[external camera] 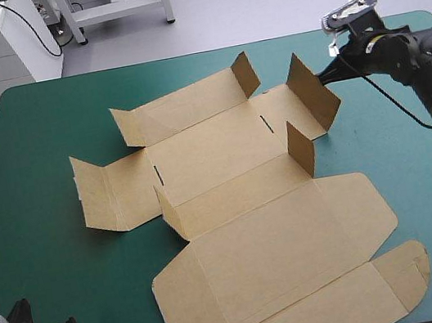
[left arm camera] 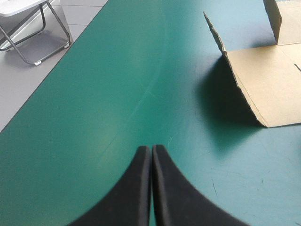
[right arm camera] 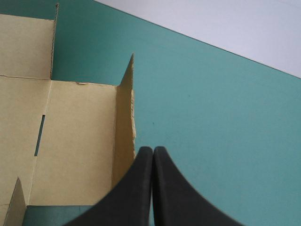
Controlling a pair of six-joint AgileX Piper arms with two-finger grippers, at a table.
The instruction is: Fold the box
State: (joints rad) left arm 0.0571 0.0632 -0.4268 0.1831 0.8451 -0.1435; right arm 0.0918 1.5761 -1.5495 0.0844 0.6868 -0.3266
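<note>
Desk [external camera: 47, 239]: covered in teal-green, with the brown box [external camera: 240, 207] laid open across its middle.
Progress: several short flaps are raised, but no wall is tucked and the lid panel [external camera: 279, 242] lies flat. Most folding is judged left.
Right claw [right arm camera: 153, 151]: pressed together, set just outside the raised far-right flap [external camera: 312, 91].
Left claw [left arm camera: 151, 150]: pressed together, well apart from the box, at the near-left corner.

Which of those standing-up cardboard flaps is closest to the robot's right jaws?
The tall flap at the box's far right end; the shut jaws point at its outer face. The other raised flaps stand farther toward the table's middle and left.
</note>
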